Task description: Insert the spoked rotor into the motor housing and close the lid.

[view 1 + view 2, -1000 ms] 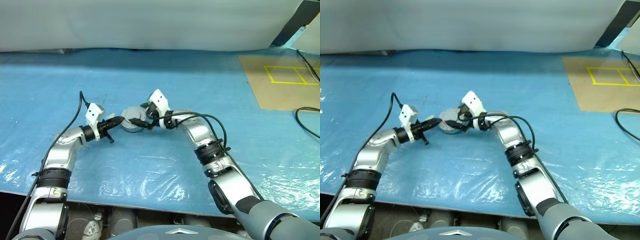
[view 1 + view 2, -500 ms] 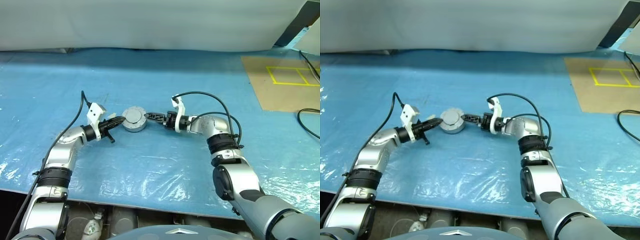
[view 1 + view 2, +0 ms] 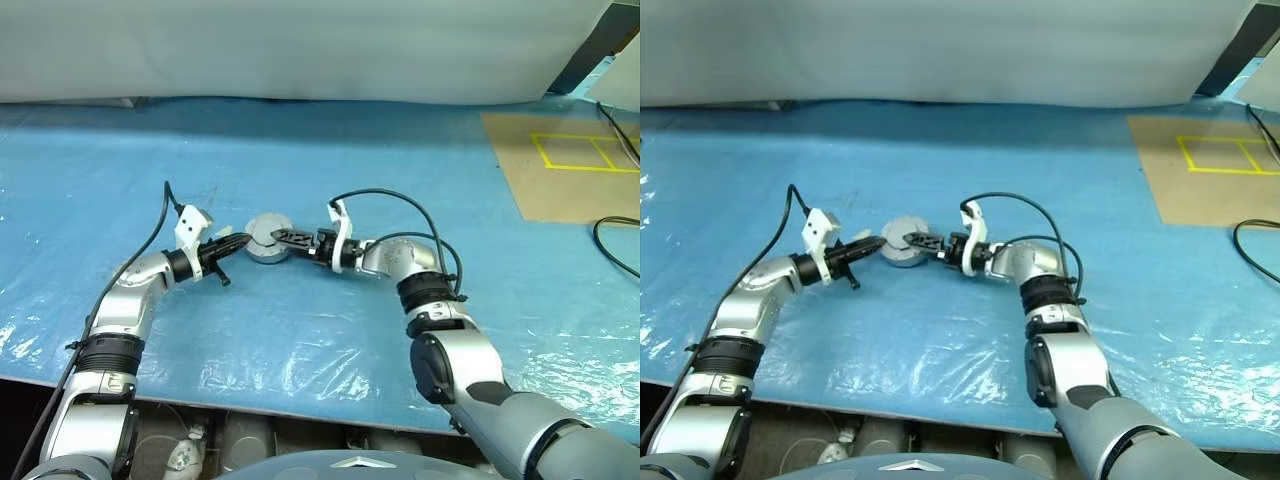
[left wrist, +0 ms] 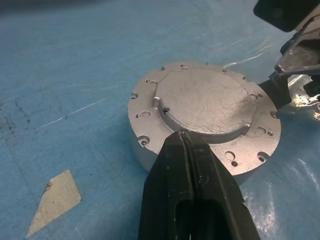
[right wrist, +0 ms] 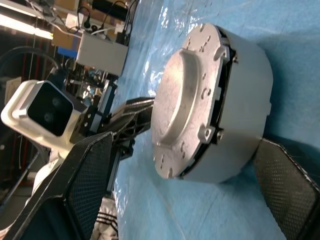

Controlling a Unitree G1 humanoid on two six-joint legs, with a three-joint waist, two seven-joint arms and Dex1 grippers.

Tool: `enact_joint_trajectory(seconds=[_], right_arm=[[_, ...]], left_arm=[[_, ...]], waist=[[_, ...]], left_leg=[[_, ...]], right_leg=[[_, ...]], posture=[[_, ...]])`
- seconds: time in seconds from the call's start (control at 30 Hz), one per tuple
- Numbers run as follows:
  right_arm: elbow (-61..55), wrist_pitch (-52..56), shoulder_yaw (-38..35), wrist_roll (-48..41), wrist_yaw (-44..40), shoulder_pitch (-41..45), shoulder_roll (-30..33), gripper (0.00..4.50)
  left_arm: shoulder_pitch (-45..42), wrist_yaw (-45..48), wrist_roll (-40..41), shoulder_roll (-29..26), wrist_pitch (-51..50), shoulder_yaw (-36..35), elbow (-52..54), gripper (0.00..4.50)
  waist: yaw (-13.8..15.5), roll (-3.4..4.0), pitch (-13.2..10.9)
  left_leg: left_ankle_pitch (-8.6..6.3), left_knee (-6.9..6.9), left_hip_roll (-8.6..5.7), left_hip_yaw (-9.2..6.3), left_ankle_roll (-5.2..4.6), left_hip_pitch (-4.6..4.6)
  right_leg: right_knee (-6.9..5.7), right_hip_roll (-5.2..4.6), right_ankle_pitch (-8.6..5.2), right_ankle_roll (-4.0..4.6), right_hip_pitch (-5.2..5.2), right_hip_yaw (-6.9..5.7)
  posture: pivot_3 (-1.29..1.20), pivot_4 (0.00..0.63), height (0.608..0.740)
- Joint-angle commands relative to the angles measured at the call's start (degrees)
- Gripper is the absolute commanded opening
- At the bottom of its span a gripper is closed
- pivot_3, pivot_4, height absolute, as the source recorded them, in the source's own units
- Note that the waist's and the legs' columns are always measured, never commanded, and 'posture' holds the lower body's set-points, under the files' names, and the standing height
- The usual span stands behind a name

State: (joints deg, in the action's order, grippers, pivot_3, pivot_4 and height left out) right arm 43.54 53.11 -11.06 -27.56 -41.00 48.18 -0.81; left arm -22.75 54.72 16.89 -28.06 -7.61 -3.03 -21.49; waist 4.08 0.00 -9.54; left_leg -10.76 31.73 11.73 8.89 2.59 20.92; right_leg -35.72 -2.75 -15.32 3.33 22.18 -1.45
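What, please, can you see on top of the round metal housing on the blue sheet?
A silver lid with a raised flat centre and small holes round its rim covers the housing. Whatever lies inside is hidden beneath it.

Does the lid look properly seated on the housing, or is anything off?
The lid looks slightly askew on the motor housing: the right wrist view shows a dark gap along part of the seam, so it may not be fully down. The shut left gripper sits at its rim; the open right gripper straddles it.
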Motion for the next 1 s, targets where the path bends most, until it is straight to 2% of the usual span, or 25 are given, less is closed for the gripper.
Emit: enact_joint_trajectory(seconds=[0.03,0.23,0.3,0.33,0.53,0.73,0.8,1.0], right_arm=[[2.4,-1.9,-1.7,-0.3,2.5,-0.7,0.1,3.86],[-0.1,-0.3,0.2,-1.1,-0.6,-1.5,0.7,1.86],[-1.9,0.9,1.4,-1.6,-2.2,-2.3,0.8,1.26],[-3.3,1.6,2.1,-1.9,-3.1,-2.9,0.8,1.13],[-5.6,2.4,3.7,-1.5,-2.6,-3.9,0.4,1.12],[-2.5,0.3,3.1,-0.3,-0.3,-3.2,0.2,1.12],[-1.3,-0.5,2.8,0.1,0.6,-3.1,0.3,1.11],[-2.0,1.3,2.3,-0.8,1.2,-3.4,1.1,1.11]], left_arm=[[0.4,0.6,-0.7,-0.3,-0.6,0.9,-0.2,0.00],[0.0,1.1,-0.9,-0.1,-0.6,1.2,-0.6,0.00],[-0.3,1.2,-0.9,0.0,-0.6,1.2,-0.7,0.00],[-0.3,1.2,-0.9,0.1,-0.6,1.2,-0.8,0.00],[-0.6,1.5,-1.0,-0.2,-0.6,0.9,-1.2,0.00],[-0.4,1.5,0.6,0.1,-1.7,-0.2,0.3,0.00],[0.0,2.2,3.4,0.6,-3.0,-1.7,3.5,0.00],[0.7,0.3,17.4,0.7,-17.2,-8.9,16.4,0.00]], waist=[[0.0,0.00,0.0],[0.1,0.01,0.0],[0.2,0.01,0.0],[0.2,0.01,0.0],[0.2,0.01,0.0],[0.0,0.01,0.0],[0.0,0.01,0.0],[-0.1,-0.02,0.0]], left_leg=[[0.00,0.01,0.00,0.01,0.00,0.00],[0.00,0.02,-0.01,0.03,0.00,0.10],[0.00,0.01,0.00,0.02,0.00,0.14],[0.00,0.01,-0.01,0.02,0.00,0.14],[0.00,-0.01,0.01,0.02,0.00,0.15],[0.00,-0.01,0.01,0.02,0.00,0.13],[0.00,-0.01,0.01,0.02,0.00,0.11],[0.00,0.00,0.03,0.04,0.00,0.19]], right_leg=[[0.00,-0.01,0.00,0.00,0.00,0.00],[0.00,-0.02,0.13,-0.22,0.06,-0.01],[0.01,-0.01,0.14,-0.24,0.07,-0.05],[0.01,-0.01,0.14,-0.24,0.07,-0.05],[0.02,-0.01,0.14,-0.23,0.10,-0.05],[0.01,-0.01,0.14,-0.23,0.10,-0.04],[0.01,-0.01,0.13,-0.22,0.09,-0.04],[0.01,0.00,0.00,0.02,0.15,-0.03]], posture=[[0.00,0.150,0.740],[0.00,0.150,0.740],[0.00,0.150,0.740],[0.00,0.150,0.740],[0.00,0.150,0.740],[0.00,0.150,0.740],[0.00,0.150,0.740],[0.00,0.150,0.740]])
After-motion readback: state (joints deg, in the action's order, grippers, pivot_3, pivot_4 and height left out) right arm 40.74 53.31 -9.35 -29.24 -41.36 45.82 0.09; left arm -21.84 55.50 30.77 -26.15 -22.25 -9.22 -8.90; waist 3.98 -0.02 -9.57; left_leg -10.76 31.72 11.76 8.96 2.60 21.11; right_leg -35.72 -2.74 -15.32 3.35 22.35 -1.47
